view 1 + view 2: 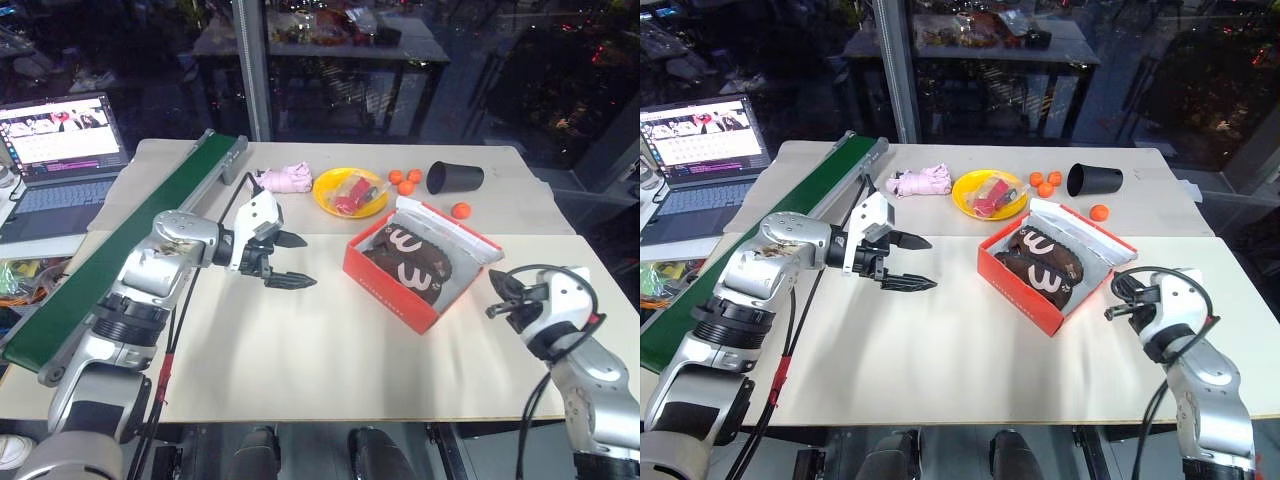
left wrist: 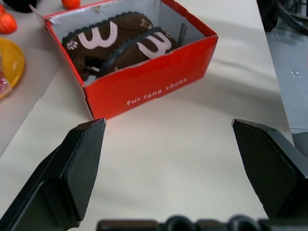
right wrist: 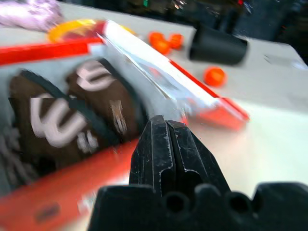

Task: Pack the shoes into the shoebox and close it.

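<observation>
**Two shoes are in, but the lid still stands open**

Both risks here come from the closing step. On the left, the left gripper (image 1: pixel 285 260) hovers over bare table (image 1: pixel 300 350), its fingers spread wide and holding nothing, well short of the shoebox (image 1: pixel 400 290). If it sweeps in low toward the red front wall, it could shove the light cardboard box across the table instead of steadying it.

Toward the middle, the shoes (image 1: pixel 410 262) lie side by side inside the shoebox, white marks up. They seem to sit near the rim, so a lid pressed down hard might catch on them and spring back or crumple.

Behind the box stand a yellow bowl (image 1: pixel 325 190), several small orange balls (image 1: pixel 405 182) and a tipped black cup (image 1: pixel 455 177). The open lid (image 1: pixel 450 228) leans toward them, so a box pushed backward might knock the nearest ball rolling.

On the right, the right gripper (image 1: pixel 505 300) sits just beside the box's right end with its fingers pressed together, empty. Shut fingers can only nudge the lid; a glancing push may tear the hinge or skew the box rather than fold it over.
</observation>
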{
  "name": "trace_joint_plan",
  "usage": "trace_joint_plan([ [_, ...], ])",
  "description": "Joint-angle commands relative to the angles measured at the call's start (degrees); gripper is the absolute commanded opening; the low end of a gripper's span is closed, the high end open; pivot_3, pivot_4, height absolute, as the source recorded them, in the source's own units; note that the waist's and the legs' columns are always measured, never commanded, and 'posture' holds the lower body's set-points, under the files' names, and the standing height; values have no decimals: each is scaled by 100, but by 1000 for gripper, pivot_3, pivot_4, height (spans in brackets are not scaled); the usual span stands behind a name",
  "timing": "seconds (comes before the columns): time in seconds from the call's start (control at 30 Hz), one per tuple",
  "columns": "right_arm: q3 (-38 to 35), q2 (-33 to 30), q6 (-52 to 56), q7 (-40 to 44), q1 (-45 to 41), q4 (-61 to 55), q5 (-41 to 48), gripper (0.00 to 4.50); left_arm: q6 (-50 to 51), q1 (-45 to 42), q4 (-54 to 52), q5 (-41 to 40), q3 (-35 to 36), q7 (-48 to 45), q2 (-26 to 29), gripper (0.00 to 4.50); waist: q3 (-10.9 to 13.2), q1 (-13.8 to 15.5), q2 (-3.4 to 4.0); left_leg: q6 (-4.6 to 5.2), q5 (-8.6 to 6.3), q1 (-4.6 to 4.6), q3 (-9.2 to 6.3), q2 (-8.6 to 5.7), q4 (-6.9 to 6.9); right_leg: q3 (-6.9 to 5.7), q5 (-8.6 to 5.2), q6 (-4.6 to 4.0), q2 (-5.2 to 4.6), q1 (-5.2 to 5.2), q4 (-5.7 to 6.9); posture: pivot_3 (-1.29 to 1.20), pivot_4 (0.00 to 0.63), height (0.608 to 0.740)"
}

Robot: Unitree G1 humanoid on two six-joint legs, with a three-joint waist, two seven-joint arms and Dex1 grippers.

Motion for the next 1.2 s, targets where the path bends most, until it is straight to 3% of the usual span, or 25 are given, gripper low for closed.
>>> trace_joint_plan([
  [0.03,626,-196,41,23,-104,501,-614,84,-81,-109,-95,-17,78,-21,32,4500,0,-15,0,0,0,2,0,0,1,0,0,0,0,2,0,0,150,740],
  [0.23,1769,213,-36,296,-939,822,-947,84,-355,-256,330,90,39,-116,-8,4500,-1,-73,6,1,0,8,0,0,-1,5,-1,-2,3,-1,7,0,150,740],
  [0.43,2582,861,312,873,-1309,-132,-469,84,-440,-375,509,167,3,-124,-89,4500,-1,-36,5,0,0,5,-5,1,-4,1,-2,0,6,-2,8,0,150,740],
  [0.6,2397,477,908,967,-877,-638,-349,84,-319,-339,304,118,44,-138,-66,4500,-1,127,4,1,-1,-16,-9,-8,6,1,-2,-2,3,0,0,0,150,740],
  [0.8,1638,206,908,475,-424,-317,-433,84,-281,-272,171,80,43,-79,-100,4500,-2,145,4,1,-1,-14,-9,-9,10,3,-4,-3,3,2,1,0,150,740],
  [1.03,915,689,14,-44,-768,848,-403,84,-318,-322,265,116,22,-56,-186,4500,-2,72,3,1,-1,-8,-11,-5,4,7,-4,-3,9,2,4,0,150,740],
  [1.2,985,579,-1173,-272,-1650,2830,-905,84,-306,-343,258,125,19,-40,-196,4500,-2,15,3,1,0,-7,-10,-8,10,8,-3,0,7,6,3,0,150,740],
])
